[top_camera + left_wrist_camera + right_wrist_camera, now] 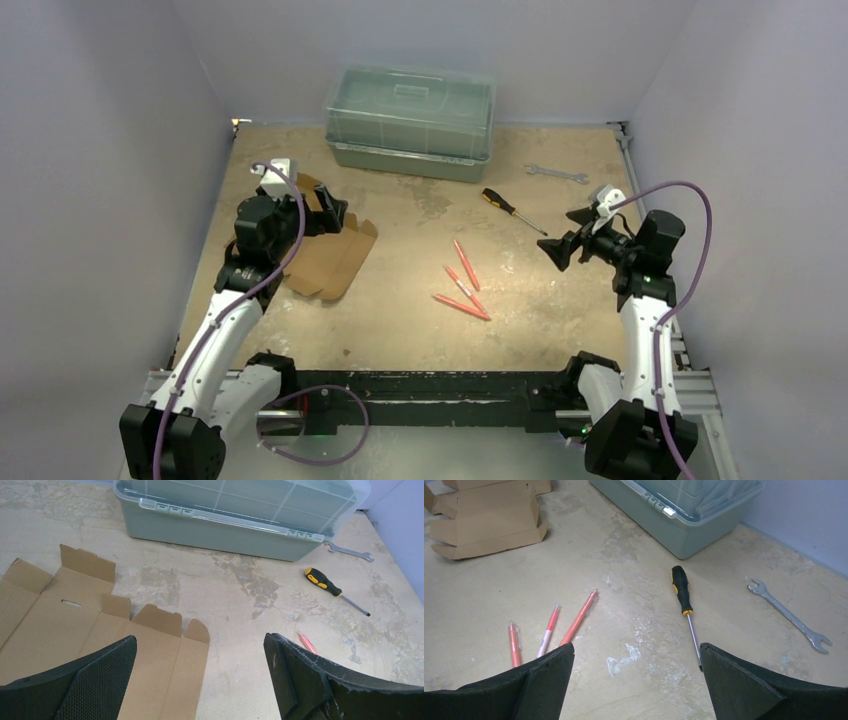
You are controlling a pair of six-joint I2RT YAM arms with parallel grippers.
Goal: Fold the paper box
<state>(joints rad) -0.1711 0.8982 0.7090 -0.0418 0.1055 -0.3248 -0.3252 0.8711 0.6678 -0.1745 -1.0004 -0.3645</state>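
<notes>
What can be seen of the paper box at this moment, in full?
The paper box is an unfolded cut-out of plain brown thin cardboard. It lies flat on the table, toward the left side. Crease lines divide it into panels, short flaps, some with rounded corners, line its far edge, and one panel has a small slot. No panel has been folded over yet. The left gripper, jaws open, hangs above its near part. It does not touch the cardboard.

Open tabletop (400, 300) lies between paper box (330, 258) and pens (462, 285); plastic bin (410, 120) walls the far side.
</notes>
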